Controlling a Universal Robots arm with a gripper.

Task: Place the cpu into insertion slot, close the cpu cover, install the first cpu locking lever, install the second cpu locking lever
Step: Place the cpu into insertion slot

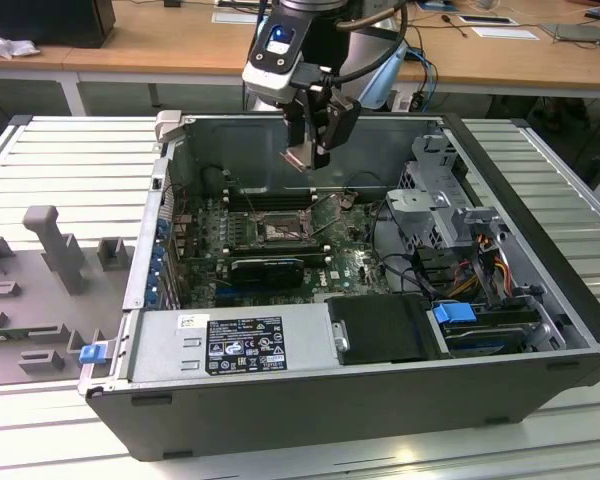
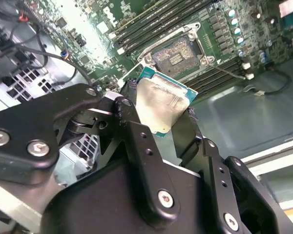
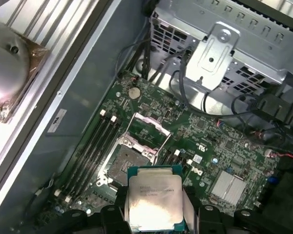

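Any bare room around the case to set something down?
Free: slatted table at the exterior view's right of the case, and, at its left, beyond the grey fixtures. Crowded: inside, cables beside the drive cage, gripper holding the cpu.

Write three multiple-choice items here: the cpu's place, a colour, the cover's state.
1. Where is the cpu?
A. Seated in its socket.
B. On the table outside the case.
C. In the gripper, above the board.
2. What colour is the board?
A. Green.
B. Red.
C. White.
3. How does the cpu cover stand at the insertion slot?
A. Shut flat.
B. Swung up, open.
C. Locked down.
Answers: C, the gripper clamps its edges in both wrist views; A, green shows all round the insertion slot; B, the insertion slot lies bare.
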